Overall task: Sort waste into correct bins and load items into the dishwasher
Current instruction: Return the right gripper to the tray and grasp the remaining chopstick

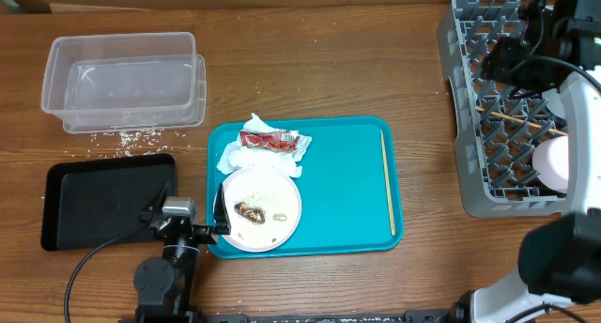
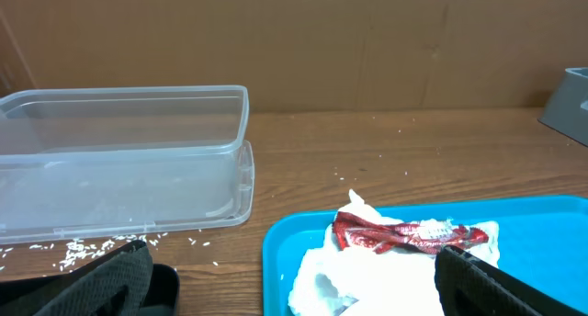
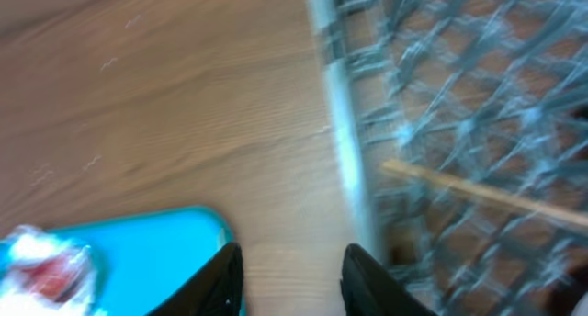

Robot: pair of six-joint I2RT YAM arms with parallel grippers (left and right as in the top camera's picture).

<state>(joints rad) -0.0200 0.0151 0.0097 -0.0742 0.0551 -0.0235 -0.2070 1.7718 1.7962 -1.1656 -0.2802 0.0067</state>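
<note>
On the teal tray (image 1: 347, 220) lie a crumpled white napkin with a red wrapper (image 1: 268, 143) (image 2: 404, 235), a white plate (image 1: 268, 187) with rice and a brown lump (image 1: 252, 210), and one chopstick (image 1: 388, 182). My left gripper (image 1: 185, 206) (image 2: 303, 288) stands wide open at the tray's left edge, with the napkin ahead between its fingers (image 2: 501, 284). The grey dishwasher rack (image 1: 474, 163) (image 3: 432, 95) holds a second chopstick (image 1: 521, 122) (image 3: 478, 193) and a white bowl (image 1: 554, 161). My right gripper (image 1: 490, 69) (image 3: 289, 284) hovers at the rack's left rim, open and empty; its view is blurred.
A clear plastic tub (image 1: 122, 79) (image 2: 119, 160) stands at the back left, with loose rice grains (image 1: 127, 135) on the wood in front of it. A shallow black tray (image 1: 103, 196) lies left of the teal tray. The right arm covers part of the rack.
</note>
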